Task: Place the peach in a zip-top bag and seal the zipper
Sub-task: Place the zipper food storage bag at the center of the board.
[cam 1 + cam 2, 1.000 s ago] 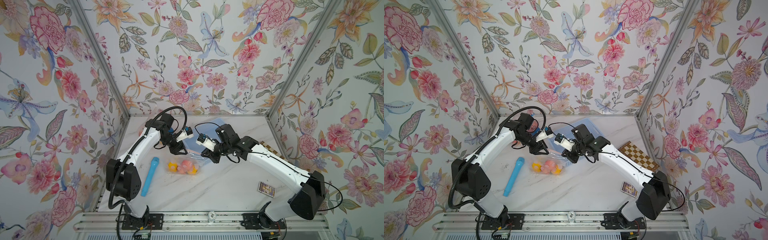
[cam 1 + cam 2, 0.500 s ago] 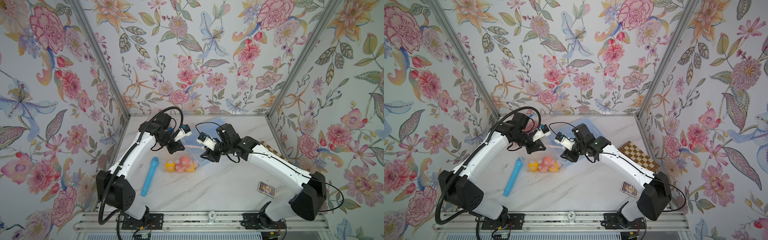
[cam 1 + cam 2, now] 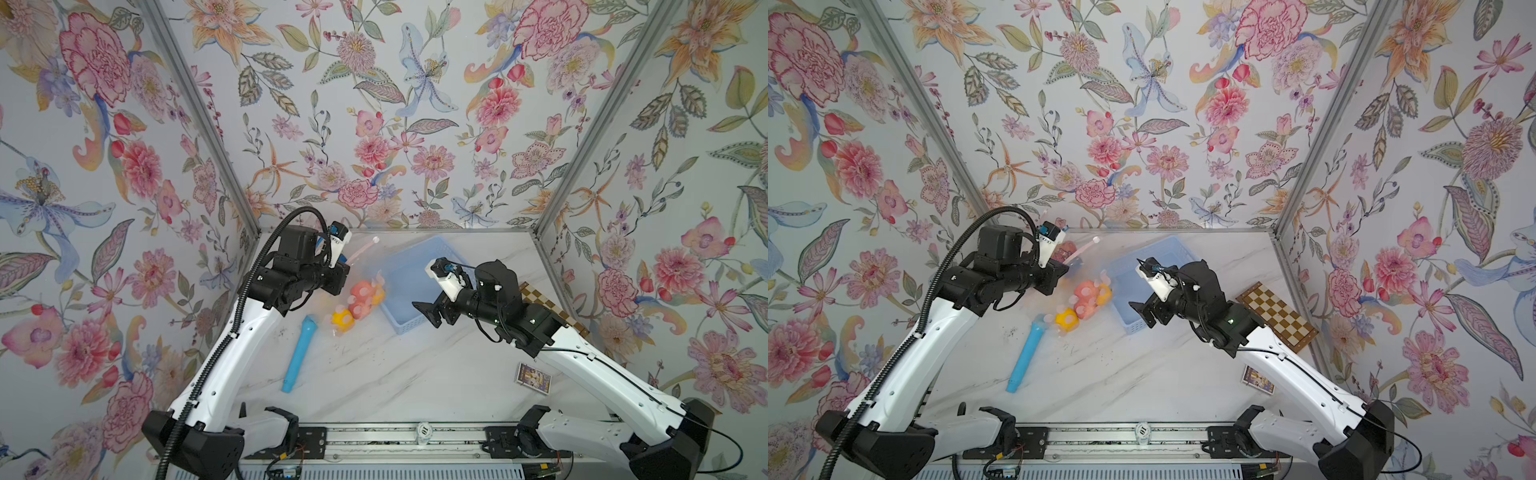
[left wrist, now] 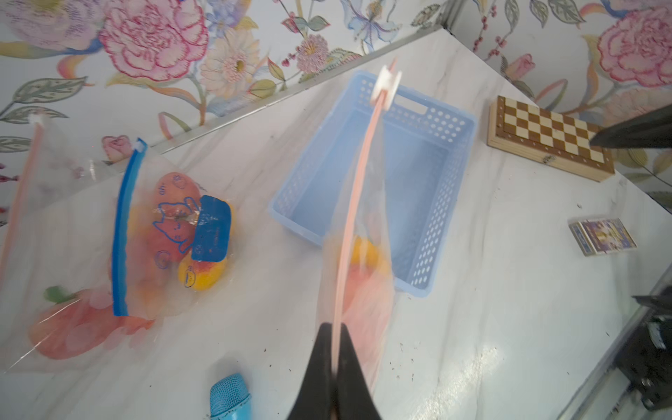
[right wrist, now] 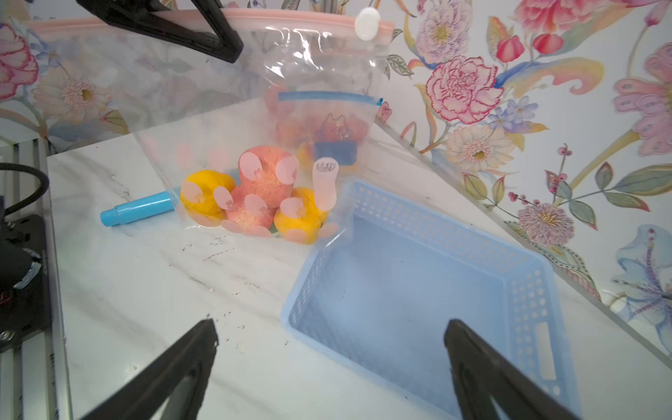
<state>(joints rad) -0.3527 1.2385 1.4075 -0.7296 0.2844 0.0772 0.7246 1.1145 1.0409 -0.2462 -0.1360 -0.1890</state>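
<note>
Top views, peach: the peach (image 3: 360,291) lies inside the clear bag (image 3: 363,268) with yellow fruit (image 3: 344,322) beside it, so the bagging step looks done.
Top views, bag: its bottom hangs clear of the desk (image 3: 415,374) left of centre, just beside the basket (image 3: 401,328). Its top is lifted.
Top views, left gripper: the left gripper (image 3: 1061,270) is clamped on the bag's pink zipper (image 3: 1081,249).
Top views, right gripper: the right gripper (image 3: 1144,313) is spread wide and empty, over the basket's front corner.
Left wrist, zipper: the zipper (image 4: 360,182) reads as one thin strip from the pinched jaws to the slider (image 4: 385,85) at its far end. It seems closed, but blur hides the stretch near the jaws.
Left wrist, basket: the basket (image 4: 429,116) is empty.
Left wrist, second bag: the second bag (image 4: 72,218), with a blue zipper, lies near the back-left corner and holds more fruit.
Right wrist, bag contents: the peach (image 5: 267,174) sits on top of another pink fruit, with a yellow fruit on either side, all behind the dotted film.
Right wrist, slider: the slider (image 5: 367,22) is parked at the strip's end, well apart from the left gripper (image 5: 225,47).
Right wrist, right gripper: the right gripper (image 5: 331,327) has its jaws far apart, with nothing between them.
Left to do: probably only confirming the seal at the held end and setting the bag down.
</note>
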